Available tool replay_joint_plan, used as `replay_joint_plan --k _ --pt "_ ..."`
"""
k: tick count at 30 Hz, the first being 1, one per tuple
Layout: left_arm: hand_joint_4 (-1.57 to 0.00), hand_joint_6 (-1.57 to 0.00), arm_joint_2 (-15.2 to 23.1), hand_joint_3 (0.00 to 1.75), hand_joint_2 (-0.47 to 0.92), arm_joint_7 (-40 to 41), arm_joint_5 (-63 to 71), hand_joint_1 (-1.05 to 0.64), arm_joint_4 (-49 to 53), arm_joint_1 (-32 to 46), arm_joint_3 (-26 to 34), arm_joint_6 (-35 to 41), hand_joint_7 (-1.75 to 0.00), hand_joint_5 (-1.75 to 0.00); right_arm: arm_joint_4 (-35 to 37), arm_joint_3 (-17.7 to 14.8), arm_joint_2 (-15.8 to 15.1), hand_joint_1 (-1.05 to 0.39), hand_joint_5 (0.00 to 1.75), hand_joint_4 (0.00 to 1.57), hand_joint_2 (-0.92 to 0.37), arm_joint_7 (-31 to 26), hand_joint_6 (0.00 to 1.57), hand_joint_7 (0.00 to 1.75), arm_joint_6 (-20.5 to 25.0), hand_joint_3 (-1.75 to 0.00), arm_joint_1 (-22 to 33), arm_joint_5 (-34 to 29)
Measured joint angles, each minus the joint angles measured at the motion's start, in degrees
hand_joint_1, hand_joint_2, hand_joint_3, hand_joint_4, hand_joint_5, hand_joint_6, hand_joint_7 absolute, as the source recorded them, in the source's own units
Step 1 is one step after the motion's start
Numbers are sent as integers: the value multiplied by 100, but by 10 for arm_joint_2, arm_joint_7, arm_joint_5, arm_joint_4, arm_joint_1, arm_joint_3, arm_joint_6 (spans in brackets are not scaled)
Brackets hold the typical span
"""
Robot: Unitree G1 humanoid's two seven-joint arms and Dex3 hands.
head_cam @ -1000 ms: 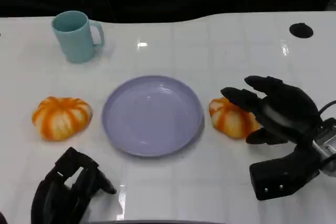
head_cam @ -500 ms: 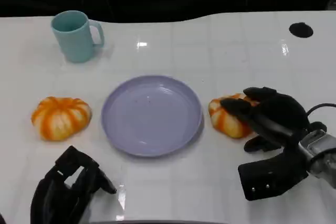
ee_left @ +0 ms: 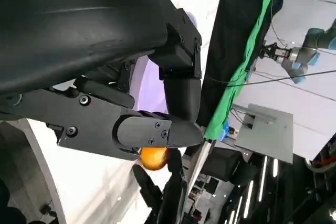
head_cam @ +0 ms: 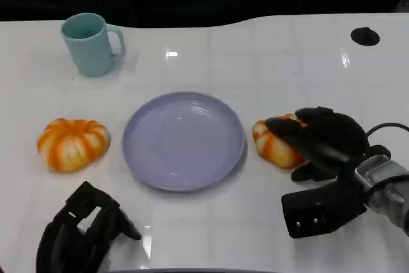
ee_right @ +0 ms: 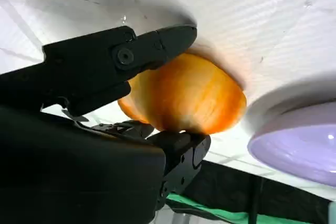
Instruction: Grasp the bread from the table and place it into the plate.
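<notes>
White tabletop (head_cam: 268, 49) fills most of the head view, with a dark band along the upper edge of the frame. At lower right, the right hand (head_cam: 323, 142) lies over the right-hand bread (head_cam: 275, 142), an orange-and-white striped bun just to the right of the plate (head_cam: 184, 140). In the right wrist view, one black finger (ee_right: 131, 53) lies along one side of the bread (ee_right: 184, 100) and another part of the hand is at its opposite side, so the hand is still open around the bun, which sits on the table with the plate's lilac rim (ee_right: 294, 145) close beside it. Much of the bun's right half is covered by the fingers in the head view.

At lower left of the head view, the left hand (head_cam: 80, 234) rests low near the frame's bottom edge with its fingers curled inward and nothing visible in them; its lower part is cut off. The left wrist view shows mainly the hand's own black shell (ee_left: 105, 77), with blurred slivers of orange and lilac behind it.

A second striped bun (head_cam: 73, 143) lies left of the plate, well apart from the right hand. A teal mug (head_cam: 89, 43) stands at upper left.
</notes>
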Motion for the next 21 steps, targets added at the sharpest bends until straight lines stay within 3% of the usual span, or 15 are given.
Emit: replay_joint_plan --k 1,2,4,6,8,13,17,21 --pt "-61 -49 -4 27 92 0 0 -53 -2 2 -2 0 -151 -175 4 -1 1 -23 147 61 -92 -16 100 45 -7 -16 0 4" --pt "-61 -49 -6 28 92 0 0 -52 -4 4 -4 0 -151 -175 6 -2 1 -22 163 58 -92 -32 82 89 -15 -19 -1 5" --pt "-61 -49 -7 28 92 0 -1 -52 -7 6 -5 0 -151 -175 12 -1 1 -21 172 56 -92 -53 72 113 -30 -21 -1 7" --pt "-61 -49 -7 28 92 0 -1 -52 -9 7 -5 0 -152 -175 15 -1 1 -21 174 56 -92 -64 69 120 -37 -21 -1 8" --pt "-61 -49 -7 27 92 0 -1 -54 -11 8 -6 0 -151 -175 18 -1 1 -20 175 55 -92 -71 56 144 -42 -34 -1 12" --pt "-61 -49 -8 27 92 4 -1 -55 -20 15 -6 0 -151 -175 25 0 -2 -20 175 54 -92 -92 43 166 -66 -40 -1 12" --pt "-62 -50 -8 26 92 4 -1 -56 -19 15 -6 -3 -150 -175 25 5 -4 -21 175 55 -92 -109 53 148 -64 -37 -1 11" --pt "-61 -50 -8 25 92 4 -1 -56 -19 15 -6 -3 -148 -175 25 7 -6 -15 175 55 -92 -111 40 171 -69 -25 -1 13"
